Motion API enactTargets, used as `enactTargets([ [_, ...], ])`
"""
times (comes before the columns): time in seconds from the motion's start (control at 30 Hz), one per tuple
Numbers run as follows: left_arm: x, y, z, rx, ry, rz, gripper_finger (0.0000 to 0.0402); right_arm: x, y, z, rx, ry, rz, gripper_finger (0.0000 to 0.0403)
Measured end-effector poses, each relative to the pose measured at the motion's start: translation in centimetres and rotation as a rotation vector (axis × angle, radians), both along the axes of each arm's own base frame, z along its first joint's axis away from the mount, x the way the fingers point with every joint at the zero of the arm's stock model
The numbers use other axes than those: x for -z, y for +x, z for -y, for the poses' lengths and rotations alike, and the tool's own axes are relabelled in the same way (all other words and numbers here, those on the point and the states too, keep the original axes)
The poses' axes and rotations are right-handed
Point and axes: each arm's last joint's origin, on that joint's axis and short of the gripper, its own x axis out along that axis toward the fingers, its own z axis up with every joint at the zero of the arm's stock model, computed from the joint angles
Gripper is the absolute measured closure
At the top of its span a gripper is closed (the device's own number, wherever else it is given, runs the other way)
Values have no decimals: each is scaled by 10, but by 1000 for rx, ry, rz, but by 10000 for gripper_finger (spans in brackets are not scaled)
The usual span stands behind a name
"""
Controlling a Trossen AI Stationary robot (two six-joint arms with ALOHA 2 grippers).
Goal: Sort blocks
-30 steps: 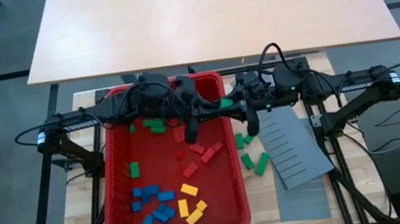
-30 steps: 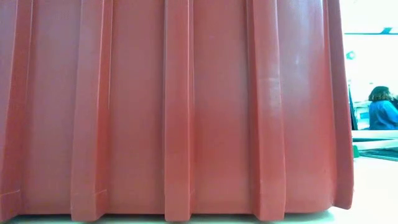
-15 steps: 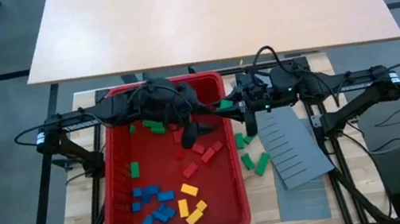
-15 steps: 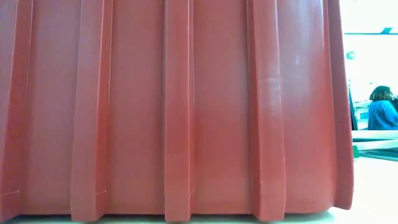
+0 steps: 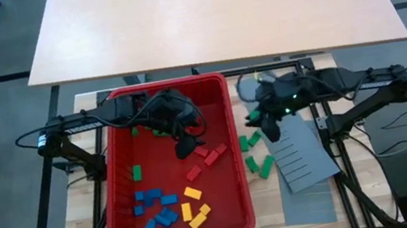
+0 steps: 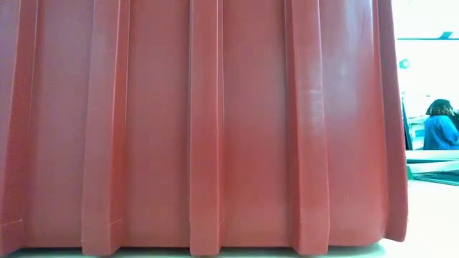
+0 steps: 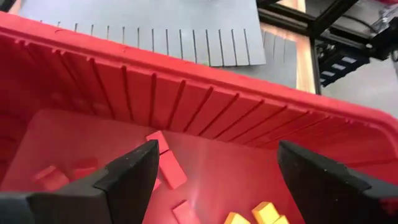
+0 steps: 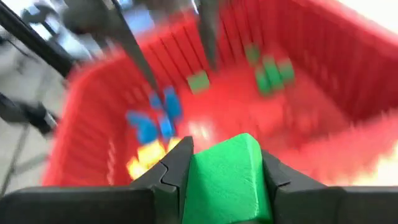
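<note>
We see the right hand (image 8: pixel 227 171) closed on a green block (image 8: pixel 229 177), which sits tight between its two dark fingers (image 8: pixel 171 165). From above, this hand (image 5: pixel 268 130) is over the table (image 5: pixel 88 161), just beside the right wall of the red bin (image 5: pixel 115 177) and above a small group of green blocks (image 5: pixel 251 141) lying next to the grey slotted panel (image 5: pixel 300 152). The held block itself we can make out from above as a small green patch at the fingertips.

The left hand (image 7: pixel 214 180) is wide open and holds nothing. It hangs inside the bin, and the red blocks (image 7: pixel 165 168) lie on the bin floor between and just beyond its fingertips, not touching them. Yellow blocks (image 7: pixel 258 214) are partly cut off at the edge of that view. From above, the left hand (image 5: pixel 184 144) is over the middle of the bin, with red blocks (image 5: pixel 202 159) near it, blue blocks (image 5: pixel 155 207) and yellow blocks (image 5: pixel 194 206) farther toward the front, and green blocks (image 5: pixel 157 128) near the back wall.

The low view is almost fully filled by the bin wall (image 6: pixel 201 129), so both hands are hidden there; a person (image 6: pixel 439 125) is seen far behind. The right wrist view is blurred.
</note>
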Motion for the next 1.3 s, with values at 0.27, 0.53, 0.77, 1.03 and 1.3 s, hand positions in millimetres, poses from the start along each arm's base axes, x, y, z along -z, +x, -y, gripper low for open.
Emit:
enactTargets([
  [0.27, 0, -1, -2, -1, 30, -9, 90, 22, -22, -3, -7, 122, -302, 303],
  [0.53, 4, -6, -5, -29, 83, -67, 90, 23, -18, -4, -27, 137, -293, 270],
  [0.77, 12, -17, -8, -51, 184, -213, 90, 22, -13, -3, -11, 109, -262, 249],
  [1.03, 33, -31, -12, 3, 314, -422, 90, 19, -3, -2, 2, 74, -180, 258],
  [1.3, 77, -48, -30, -12, 277, -458, 90, 17, 0, -3, -8, 65, -143, 282],
])
